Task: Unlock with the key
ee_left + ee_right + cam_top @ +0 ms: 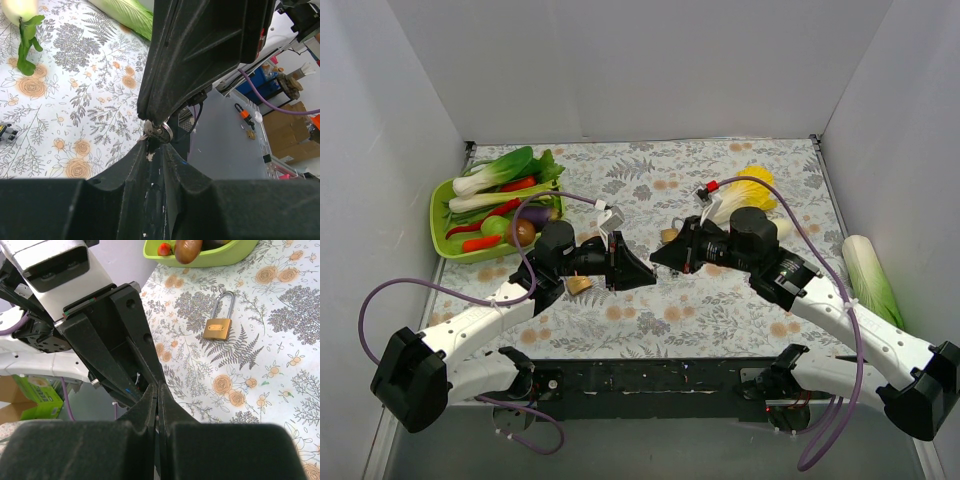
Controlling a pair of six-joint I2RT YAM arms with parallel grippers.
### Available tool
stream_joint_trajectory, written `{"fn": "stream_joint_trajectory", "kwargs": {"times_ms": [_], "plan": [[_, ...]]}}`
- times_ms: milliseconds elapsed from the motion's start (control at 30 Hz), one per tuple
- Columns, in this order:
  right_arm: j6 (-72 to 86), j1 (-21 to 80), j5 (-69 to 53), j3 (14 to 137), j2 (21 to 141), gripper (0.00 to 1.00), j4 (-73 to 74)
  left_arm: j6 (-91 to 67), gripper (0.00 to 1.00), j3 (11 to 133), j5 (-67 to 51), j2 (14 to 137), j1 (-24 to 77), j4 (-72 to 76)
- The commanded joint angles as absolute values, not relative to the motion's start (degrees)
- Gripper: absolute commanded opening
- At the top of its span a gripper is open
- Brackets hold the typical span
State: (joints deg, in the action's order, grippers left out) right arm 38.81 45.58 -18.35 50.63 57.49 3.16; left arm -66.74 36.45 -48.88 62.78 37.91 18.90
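The key (161,132) shows in the left wrist view as a small silvery ring and blade with a dark head. It hangs in the air between the two grippers, which meet tip to tip over the middle of the table. My right gripper (656,258) (159,387) is shut, its fingers (200,50) pinching the key at their tips. My left gripper (648,277) (154,146) has its jaws drawn in narrow on the key's dark head from the other side. One brass padlock (578,285) (218,330) lies flat on the cloth by the left arm. Another padlock (669,235) lies just behind the right gripper.
A green bowl (440,225) of toy vegetables stands at the far left. A yellow-white cabbage (745,195) lies behind the right arm and a long green-white one (870,280) by the right wall. White walls close in three sides.
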Motion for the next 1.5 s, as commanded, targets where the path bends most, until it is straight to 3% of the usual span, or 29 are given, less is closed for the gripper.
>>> {"fn": "stream_joint_trajectory", "kwargs": {"times_ms": [0,533,867,900,1000,1100,1267,1467], "plan": [[38.9,44.9,-19.2,49.7,57.0,0.01,0.5,-66.6,0.18,36.7,-49.0,61.3,38.2,20.3],[38.8,43.6,-19.1,48.3,56.2,0.01,0.8,-66.4,0.00,36.5,-47.9,61.1,38.2,19.8],[29.7,42.0,-24.1,49.1,54.6,0.03,6.6,-58.9,0.00,39.1,-47.1,60.6,38.2,8.2],[28.4,41.8,-25.8,49.6,54.2,0.19,7.5,-58.0,0.00,40.5,-47.1,60.6,38.2,6.4],[23.4,41.5,-30.5,51.7,53.8,0.55,11.4,-55.1,0.00,44.0,-48.5,62.1,38.2,-2.1],[20.0,41.5,-34.9,53.0,54.1,0.70,13.5,-52.0,0.00,46.7,-48.6,63.5,38.5,-11.0],[18.4,41.5,-38.9,51.0,54.3,0.74,11.3,-47.9,0.00,52.0,-46.8,65.2,40.9,-23.5],[18.5,41.7,-42.5,49.0,55.5,0.72,6.9,-45.9,0.00,55.6,-45.1,68.4,44.6,-30.5]]}}
